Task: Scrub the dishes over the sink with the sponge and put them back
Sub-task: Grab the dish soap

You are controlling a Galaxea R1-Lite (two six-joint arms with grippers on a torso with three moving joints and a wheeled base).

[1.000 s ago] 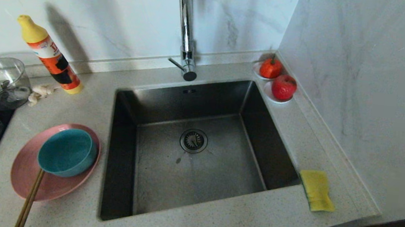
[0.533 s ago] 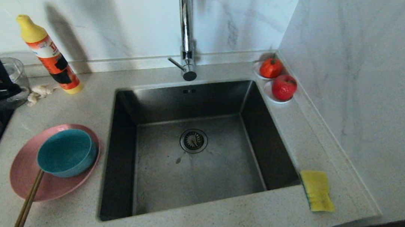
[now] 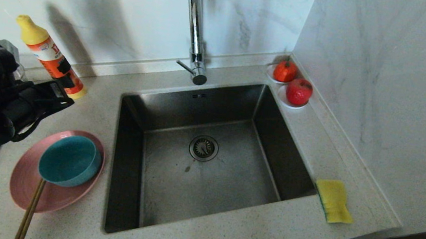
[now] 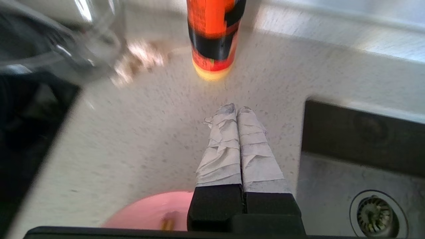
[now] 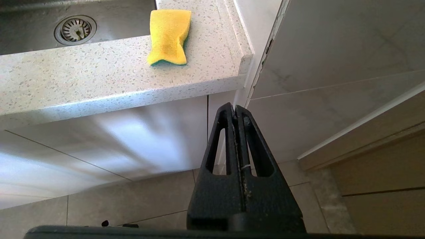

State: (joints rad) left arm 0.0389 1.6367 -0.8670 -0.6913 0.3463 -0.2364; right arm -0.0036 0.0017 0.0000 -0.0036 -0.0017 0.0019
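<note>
Inside pink plate (image 3: 27, 191): teal bowl (image 3: 69, 161), chopsticks (image 3: 31, 211).

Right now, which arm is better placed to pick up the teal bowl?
Left. The left gripper, shut, hovers beside the teal bowl on the pink plate. The right gripper hangs below the counter's edge, under the sponge.

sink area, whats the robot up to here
Nothing is held yet. The left gripper, jaws shut and empty, hovers over the counter between the pink plate and the orange detergent bottle. The teal bowl and chopsticks sit on the plate. The yellow sponge lies untouched right of the sink. The right gripper hangs shut below the counter.
</note>
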